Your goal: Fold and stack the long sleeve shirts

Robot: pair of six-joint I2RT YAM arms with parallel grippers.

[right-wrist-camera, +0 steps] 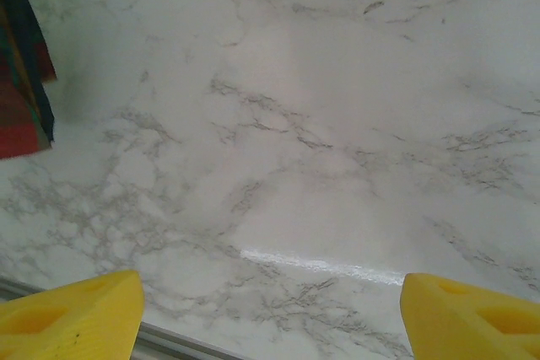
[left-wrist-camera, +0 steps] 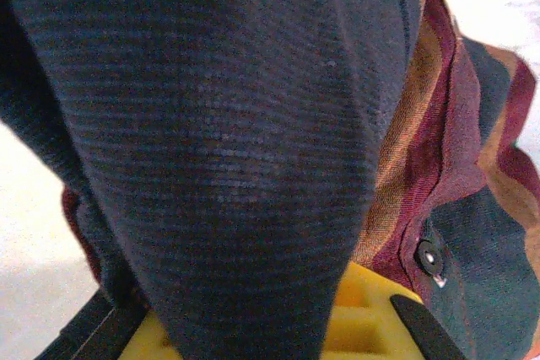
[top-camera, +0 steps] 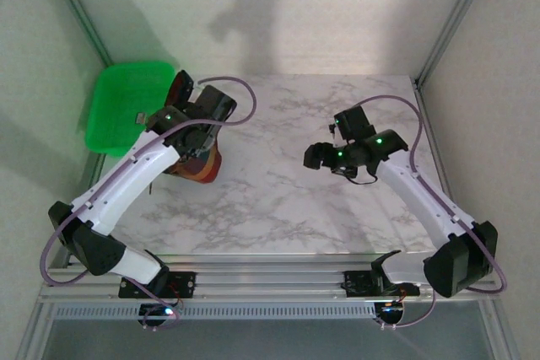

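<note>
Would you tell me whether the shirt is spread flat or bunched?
Bunched: the shirt hangs gathered from the left gripper, not spread flat.

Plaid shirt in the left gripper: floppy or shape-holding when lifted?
Likely floppy: the plaid shirt drapes in soft rounded folds, so it should sag and trail. Probably light: the cloth looks thin at the edge by the button. Loose layers there may slide apart when pushed.
</note>
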